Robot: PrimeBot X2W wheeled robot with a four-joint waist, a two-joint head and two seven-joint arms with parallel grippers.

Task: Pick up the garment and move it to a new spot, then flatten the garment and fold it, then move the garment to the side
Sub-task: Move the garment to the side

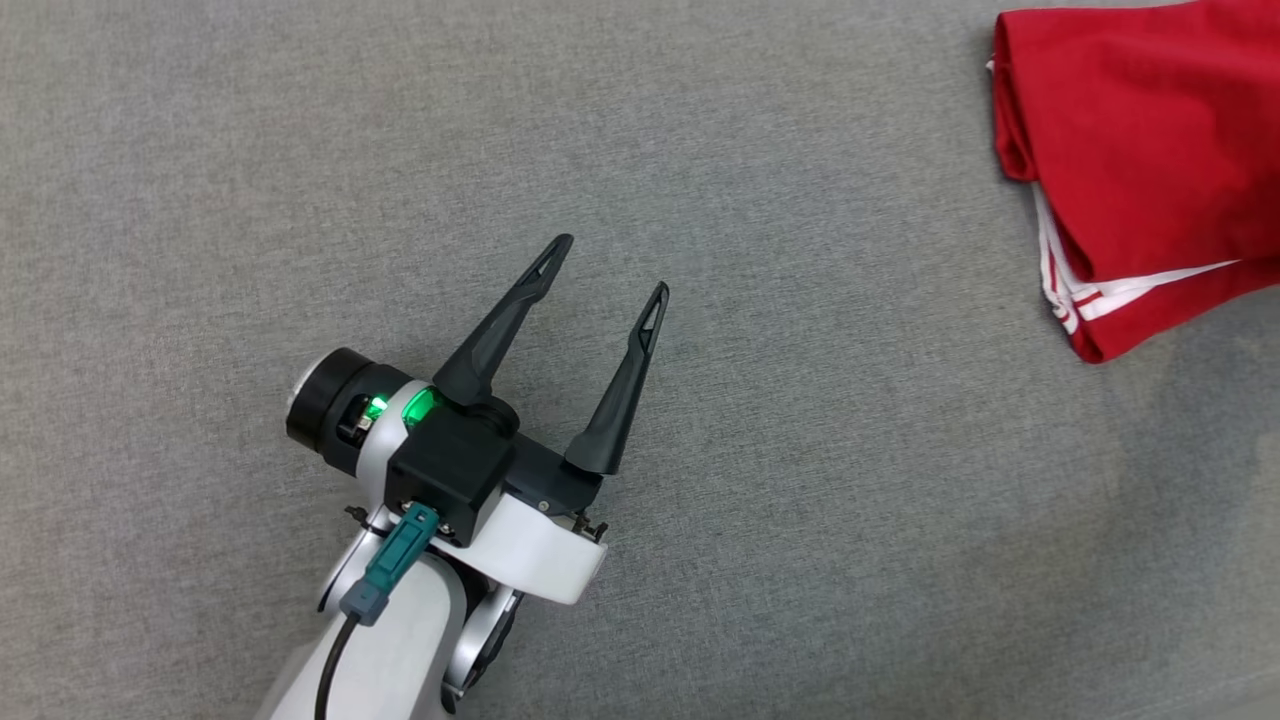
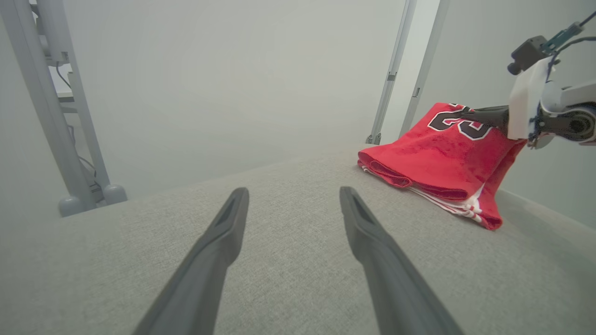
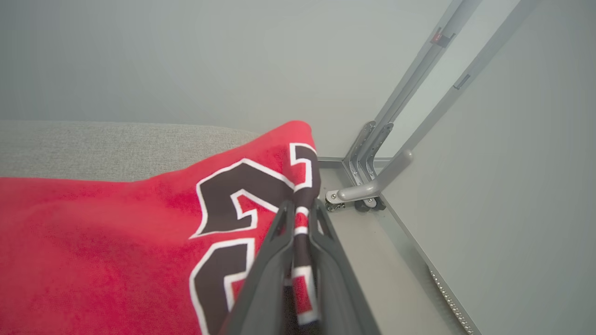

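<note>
The garment [image 1: 1140, 150] is a red jersey with white trim and black numerals, folded and lying at the far right of the grey cloth surface. My left gripper [image 1: 610, 265] stands open over bare cloth, well to the left of the garment, nothing between its fingers. From the left wrist view the garment [image 2: 437, 163] sits ahead to the right, its far edge lifted by my right gripper [image 2: 461, 111]. In the right wrist view my right gripper [image 3: 300, 209] is shut on a pinched fold of the garment [image 3: 116, 232] at the numerals.
The grey cloth surface [image 1: 300, 150] stretches wide to the left and front of the garment. Grey metal frame posts [image 2: 400, 70] and a wheeled foot [image 3: 368, 190] stand beyond the surface's far edge. Another frame leg [image 2: 65, 121] rises at the left.
</note>
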